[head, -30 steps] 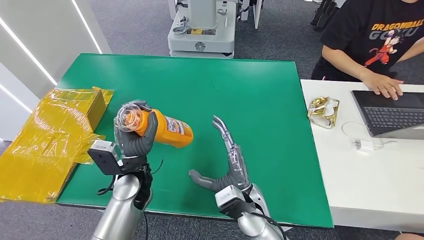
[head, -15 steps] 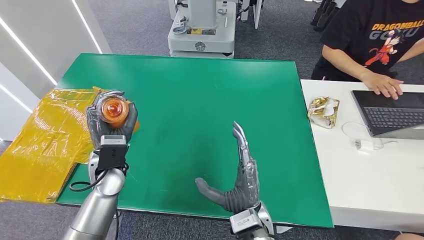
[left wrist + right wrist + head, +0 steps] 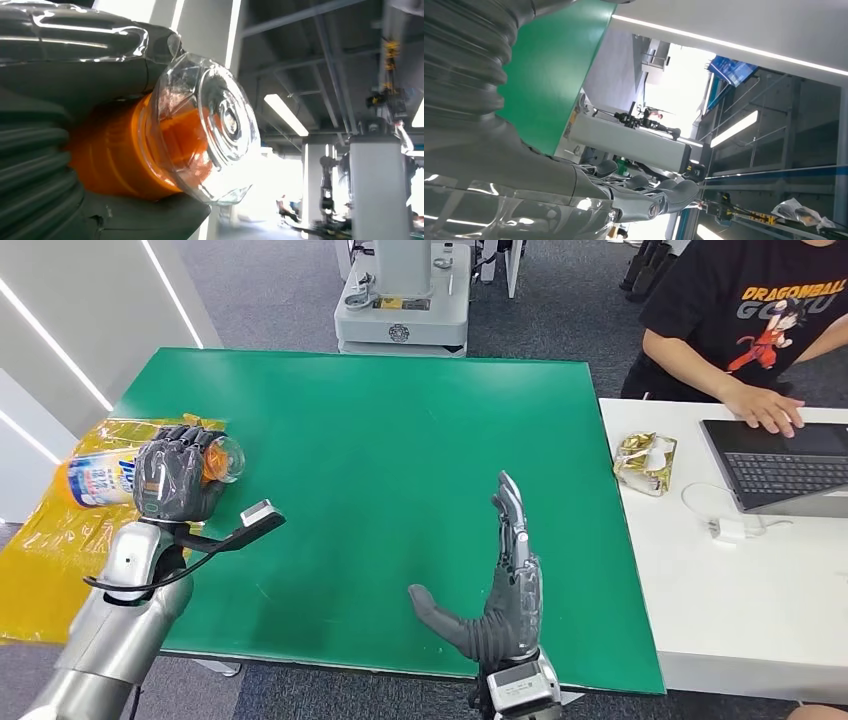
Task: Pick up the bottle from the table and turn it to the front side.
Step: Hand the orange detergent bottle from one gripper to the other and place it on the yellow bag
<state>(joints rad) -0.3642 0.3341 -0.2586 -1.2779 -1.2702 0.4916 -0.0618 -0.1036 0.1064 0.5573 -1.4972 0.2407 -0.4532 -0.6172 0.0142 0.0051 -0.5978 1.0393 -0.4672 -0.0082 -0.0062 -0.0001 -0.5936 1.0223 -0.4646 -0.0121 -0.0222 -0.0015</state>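
Above the table's left edge, the orange bottle (image 3: 105, 478) lies sideways in the air, clear cap toward the green table (image 3: 400, 440), label showing. The left hand (image 3: 172, 480) grips it, fingers wrapped round its neck. The right hand (image 3: 505, 590) hovers empty, fingers straight. Lifting looks done; the turn seems underway.

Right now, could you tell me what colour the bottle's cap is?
Clear, see-through cap over an orange bottle; left wrist view shows it best.

The left robot hand (image 3: 55, 100) grips the orange bottle (image 3: 165, 135).
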